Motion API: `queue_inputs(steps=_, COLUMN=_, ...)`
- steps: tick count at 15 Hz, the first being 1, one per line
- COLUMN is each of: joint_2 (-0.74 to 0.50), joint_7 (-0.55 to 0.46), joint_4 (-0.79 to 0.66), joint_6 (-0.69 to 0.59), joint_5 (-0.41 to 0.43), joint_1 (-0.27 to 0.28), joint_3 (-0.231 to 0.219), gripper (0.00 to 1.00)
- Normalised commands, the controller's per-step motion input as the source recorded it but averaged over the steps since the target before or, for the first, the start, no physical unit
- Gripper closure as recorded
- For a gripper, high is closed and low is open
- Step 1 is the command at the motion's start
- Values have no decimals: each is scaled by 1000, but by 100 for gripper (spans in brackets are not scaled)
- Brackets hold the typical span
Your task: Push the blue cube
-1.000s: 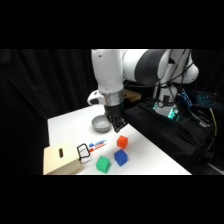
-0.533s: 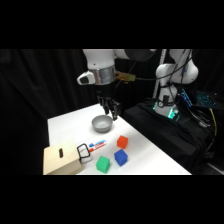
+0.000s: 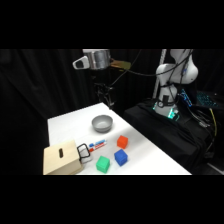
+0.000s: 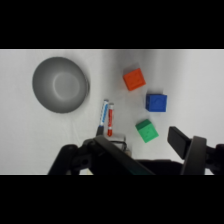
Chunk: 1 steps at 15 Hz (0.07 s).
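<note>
The blue cube sits on the white table, between the orange-red cube and the green cube, near two markers and a grey bowl. High above, the gripper hangs with fingers spread, holding nothing.

Arm middle cut by top edge. Claw blurred against dark backdrop, finger gap unreadable. Wrist view: linkage hides table's lower part.
</note>
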Motion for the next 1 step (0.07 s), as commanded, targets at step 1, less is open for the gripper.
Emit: queue_inputs(steps=1, joint_2=-86, joint_7=-26, joint_4=67, joint_6=-128, joint_5=-25, joint_1=-35, joint_3=-16, gripper=0)
